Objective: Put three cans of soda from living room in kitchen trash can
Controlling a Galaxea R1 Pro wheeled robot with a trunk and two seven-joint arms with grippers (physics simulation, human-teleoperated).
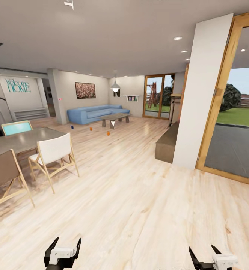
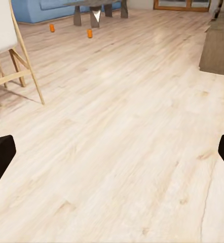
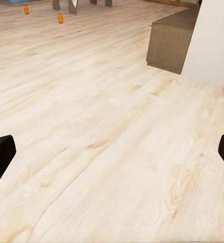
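We are looking down a long room with a light wood floor (image 1: 139, 195). Far ahead, the blue sofa (image 1: 94, 113) is sitting by the wall, and the coffee table (image 1: 116, 118) is standing in front of it. We are seeing two orange cans on the floor near that table: one can (image 1: 90, 128) closer to the sofa and another can (image 1: 108, 133) a bit closer to us. We are also seeing something small and blue (image 1: 72, 127) on the floor beside them, too tiny to name. We cannot tell where the third can is.

Our left gripper (image 1: 62, 250) is hanging low with its fingers spread apart and nothing in it. Our right gripper (image 1: 210, 258) is spread apart and bare too.

We think we are on the first step: getting to the cans. They are well apart from us, so next we are needing to roll forward, keeping away from the white chair (image 1: 53, 153) and the dining table (image 1: 19, 139) on our left. Then we are needing to reach down to one can.
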